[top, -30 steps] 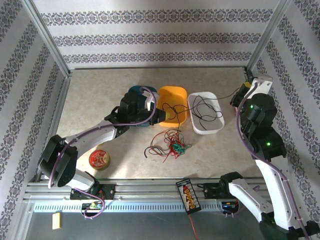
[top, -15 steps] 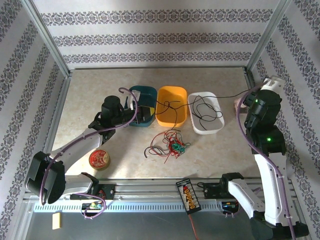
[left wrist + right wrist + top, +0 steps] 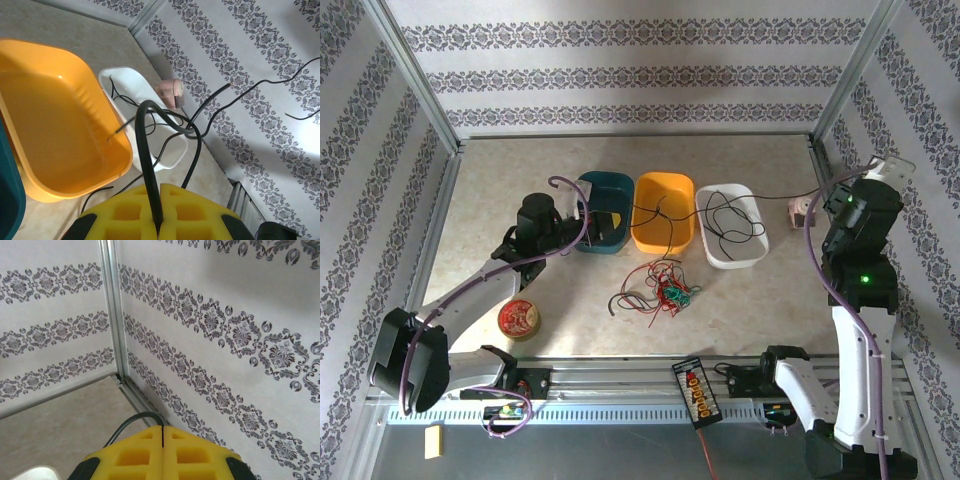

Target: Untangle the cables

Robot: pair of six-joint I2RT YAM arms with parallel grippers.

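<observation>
Left tool (image 3: 159,212) is closed, and we see its yellow pads clamped on a black cable (image 3: 145,150) that rises from the seam between them and arches over to the right. Beyond it in the left wrist view lie the orange bin (image 3: 50,125), the white bin (image 3: 125,80) and a small pink object (image 3: 170,92) near the wall.

Our right tool (image 3: 163,440) is also shut. A short bend of black cable comes out of the seam of its pads on the left, with the patterned wall and a corner post behind it.

From above we see a thin black cable (image 3: 780,193) drawn from beside the teal bin (image 3: 605,177), over the orange bin (image 3: 665,178) and the white bin (image 3: 750,255), toward the right arm. It hangs in the air above the bins. More black loops (image 3: 725,225) lie inside the white bin.

On the surface (image 3: 520,170), just in front of the orange bin, a tangle of red and green cables (image 3: 660,290) lies in a loose heap, apart from both tools. We also see a round red tin (image 3: 518,318) near the left arm and a connector board (image 3: 697,390) on the front rail.
</observation>
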